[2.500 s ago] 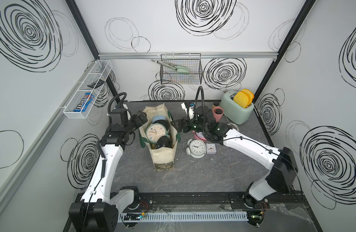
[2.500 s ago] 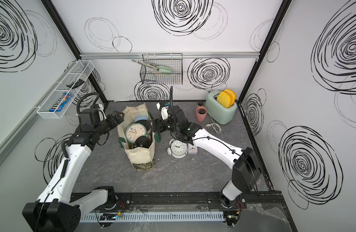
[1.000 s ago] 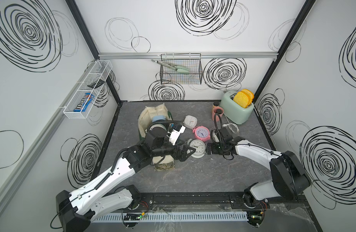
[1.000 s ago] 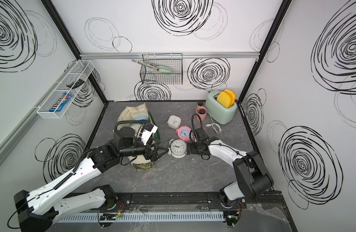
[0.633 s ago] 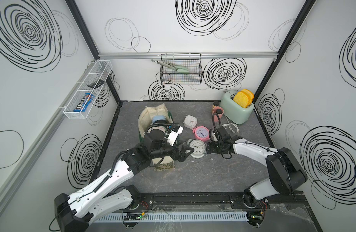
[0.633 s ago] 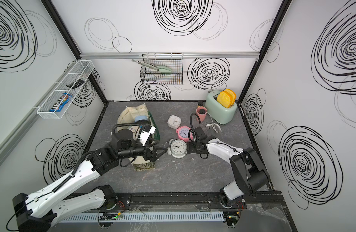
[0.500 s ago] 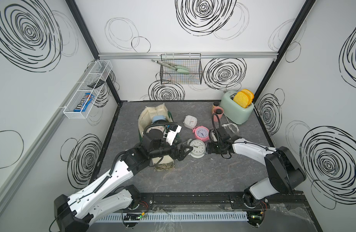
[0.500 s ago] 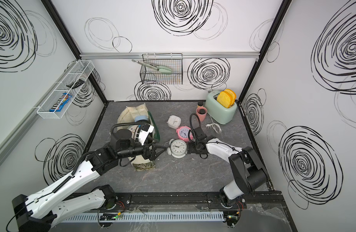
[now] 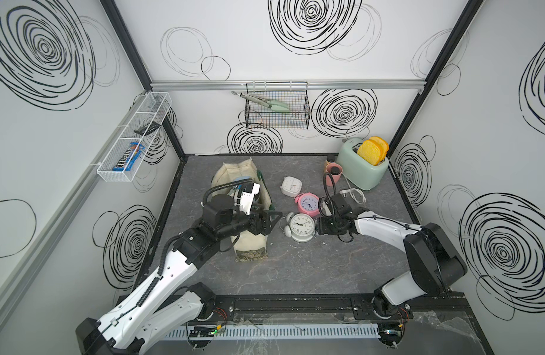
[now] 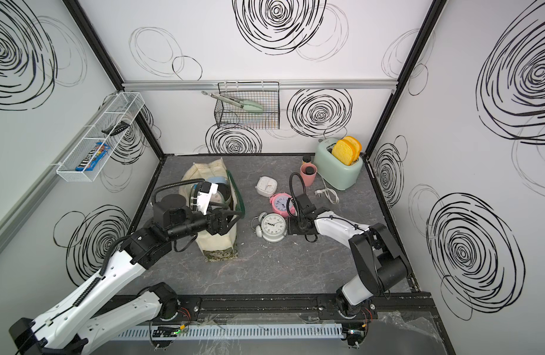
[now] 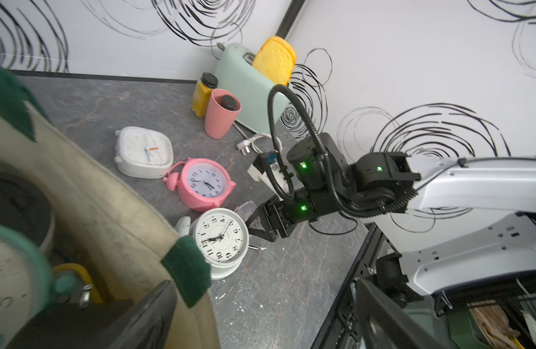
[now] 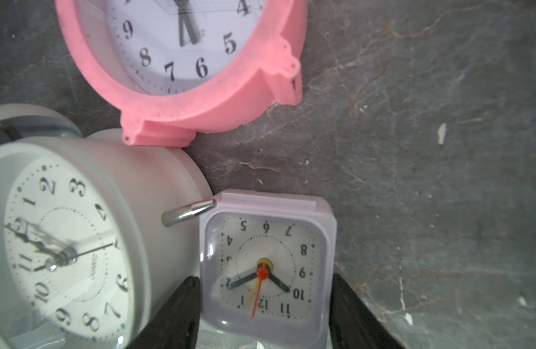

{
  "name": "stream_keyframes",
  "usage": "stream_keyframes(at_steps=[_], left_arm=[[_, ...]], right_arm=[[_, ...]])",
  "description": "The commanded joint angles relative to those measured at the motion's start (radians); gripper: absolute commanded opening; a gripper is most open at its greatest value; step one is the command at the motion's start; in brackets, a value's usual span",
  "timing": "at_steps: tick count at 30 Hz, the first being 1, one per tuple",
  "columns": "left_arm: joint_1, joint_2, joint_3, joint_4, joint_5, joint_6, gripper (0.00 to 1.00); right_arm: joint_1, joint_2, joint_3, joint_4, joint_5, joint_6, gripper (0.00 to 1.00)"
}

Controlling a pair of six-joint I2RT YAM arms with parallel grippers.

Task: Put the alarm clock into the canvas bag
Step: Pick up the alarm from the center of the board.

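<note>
Flanking the alarm clock (image 12: 268,266): right pincer (image 12: 263,282).

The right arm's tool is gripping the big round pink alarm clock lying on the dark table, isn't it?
No. The right tool is on the small pale-lilac square alarm clock, not the round pink alarm clock nearby. The right wrist view shows its black fingers against that clock's two sides on the dark table.

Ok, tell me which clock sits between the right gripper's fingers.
The small lilac square clock: it lies between the fingers of the right gripper, while the round white clock, pink clock and white square clock lie outside them.
</note>
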Motion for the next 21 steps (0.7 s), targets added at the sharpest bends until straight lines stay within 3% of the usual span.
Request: stream_keyframes(at_steps=[1, 6, 14, 21], left_arm=[[0.058, -0.030, 0.000, -0.031, 0.022, -0.024, 0.96], [0.088, -0.041, 0.040, -0.107, -0.014, -0.024, 0.96], [0.110, -0.006, 0.099, -0.096, 0.065, -0.021, 0.96], [0.103, 0.111, 0.236, -0.128, 0.132, 0.004, 0.96]], right_arm=[[-0.002, -0.011, 0.009, 0.020, 0.001, -0.006, 0.57], [-0.010, -0.136, -0.008, 0.033, 0.001, -0.018, 0.49], [-0.002, -0.363, 0.041, 0.053, -0.013, -0.092, 0.42], [0.099, -0.534, 0.017, 0.231, -0.049, -0.246, 0.38]])
